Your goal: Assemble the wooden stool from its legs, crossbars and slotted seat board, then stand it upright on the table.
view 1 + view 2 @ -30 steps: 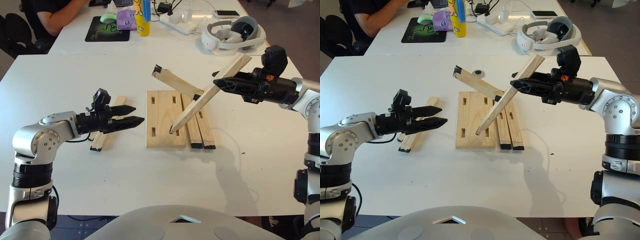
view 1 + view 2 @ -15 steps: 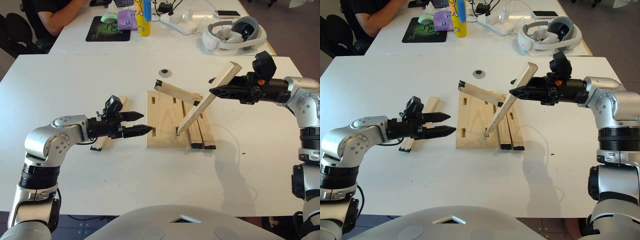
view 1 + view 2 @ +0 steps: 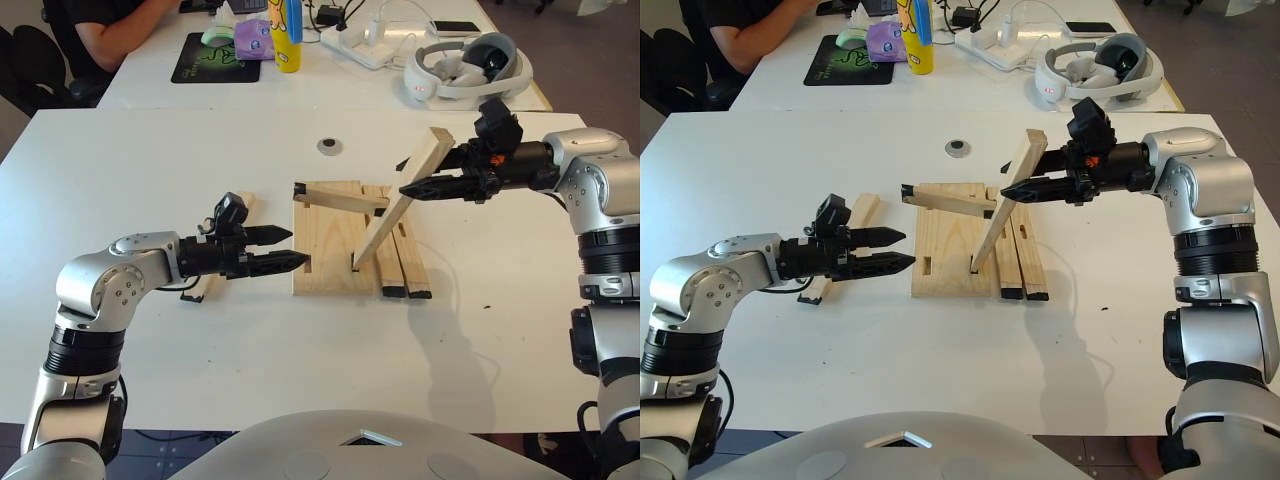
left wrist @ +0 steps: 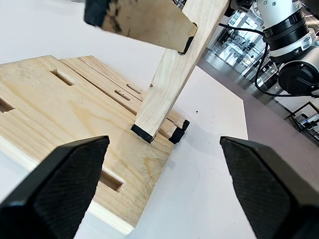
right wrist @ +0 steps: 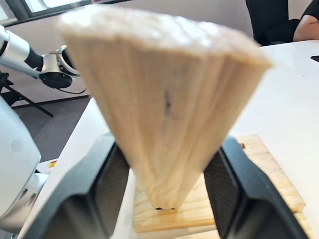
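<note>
Lying flat on the white desk [image 3: 300,380] at the centre of the frame, the seat board [image 3: 325,270] is the main risk. Nothing pins it, so a sideways push from above could slide it off line.

The leg [image 3: 395,215] leans steeply over the board's right half. Its dark foot looks to rest at the mouth of a slot [image 4: 110,180]. Pressing down at this tilt could make the foot skid or jam at the slot's edge.

1 crossbar [image 3: 340,197] juts from the leg toward the upper left of the board, hanging free at its far end. Twisting the leg would swing that end, and the joint could loosen.

2 loose bars [image 3: 405,265] lie touching the board's right edge. A slipping foot could knock them away.

The right hand [image 3: 408,190], right of centre, is clamped on the leg's upper part. With the grip so high, the foot is hard to steer.

The left hand [image 3: 297,247] hangs low just beside the board's left edge, fingers apart and holding nothing. Unless it braces the board, the push has no counter.
</note>
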Robot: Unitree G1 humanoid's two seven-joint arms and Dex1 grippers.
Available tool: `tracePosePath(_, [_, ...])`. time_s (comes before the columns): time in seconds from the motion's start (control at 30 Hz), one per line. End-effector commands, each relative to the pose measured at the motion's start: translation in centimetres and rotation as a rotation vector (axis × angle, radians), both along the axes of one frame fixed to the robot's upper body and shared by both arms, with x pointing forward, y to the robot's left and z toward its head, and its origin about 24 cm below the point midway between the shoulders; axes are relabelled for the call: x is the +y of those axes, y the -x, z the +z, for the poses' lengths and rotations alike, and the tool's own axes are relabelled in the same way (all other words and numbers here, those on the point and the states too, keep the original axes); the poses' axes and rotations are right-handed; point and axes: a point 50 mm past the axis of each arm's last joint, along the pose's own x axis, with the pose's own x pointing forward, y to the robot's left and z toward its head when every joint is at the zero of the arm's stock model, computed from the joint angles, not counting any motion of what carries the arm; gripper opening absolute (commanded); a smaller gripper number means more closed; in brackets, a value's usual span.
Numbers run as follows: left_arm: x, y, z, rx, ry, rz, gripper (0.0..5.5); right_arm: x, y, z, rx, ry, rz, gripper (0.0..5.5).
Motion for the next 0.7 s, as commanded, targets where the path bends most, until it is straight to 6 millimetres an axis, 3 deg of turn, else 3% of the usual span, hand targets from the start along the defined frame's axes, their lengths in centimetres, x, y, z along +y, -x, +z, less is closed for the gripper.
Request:
tracePosePath(0.03, [0.0,-0.2,0.2,-0.015,-0.017,-0.003,4.16,-0.3,0.3,-0.8,0.017,0.121,0.022,2.07])
tracePosePath(0.2, [0.3,0.2,-0.3,-0.01,-0.041,0.005,4.16,-0.2,1.0,-1.5,0.029,0.149,0.051,2.07])
tracePosePath(0.3, [1.2,1.3,-2.4,-0.005,-0.241,-0.023,4.16,0.3,1.7,-2.1,0.01,0.169,0.066,2.07])
tracePosePath(0.47, [1.7,1.9,-4.5,-0.039,-0.388,-0.054,4.16,1.2,1.9,-1.1,-0.041,0.181,0.085,2.07])
tracePosePath(0.7, [0.3,1.5,-4.5,-0.162,-0.248,0.073,4.16,1.3,1.9,-2.4,-0.034,0.238,0.097,2.07])
